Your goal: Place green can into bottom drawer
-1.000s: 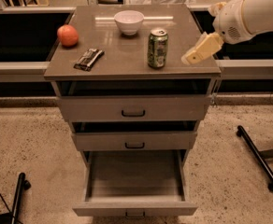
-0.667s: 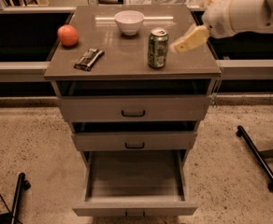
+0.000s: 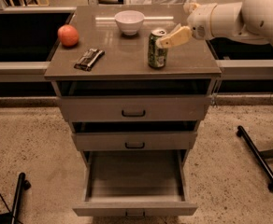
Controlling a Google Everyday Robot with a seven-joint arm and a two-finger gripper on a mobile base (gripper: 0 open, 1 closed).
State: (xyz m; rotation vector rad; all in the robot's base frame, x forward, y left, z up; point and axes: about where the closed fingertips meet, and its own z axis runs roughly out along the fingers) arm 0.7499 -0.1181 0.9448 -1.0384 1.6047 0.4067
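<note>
The green can (image 3: 157,52) stands upright on the cabinet top (image 3: 118,55), near its front edge, and the gripper (image 3: 164,41) sits right at the can's rim, so a sideways nudge could topple it or push it off. The arm (image 3: 248,17) reaches in level from the right with the gripper slanting down-left, its spread unreadable here. The bottom drawer (image 3: 134,181) stands pulled out below.

The small green-and-white metal drink can (image 3: 157,52) has a dull printed side and a brighter silver top, and stands on the smooth, faintly glossy brown cabinet top (image 3: 122,62). Just beside the can's rim hangs the cream, matt, plastic-looking gripper (image 3: 164,41) on a smooth, slightly shiny white arm shell (image 3: 248,13). The grey-beige bottom drawer (image 3: 134,208) looks matt and painted, the round white bowl (image 3: 129,21) glossy, and the speckled floor (image 3: 33,143) rough.
</note>
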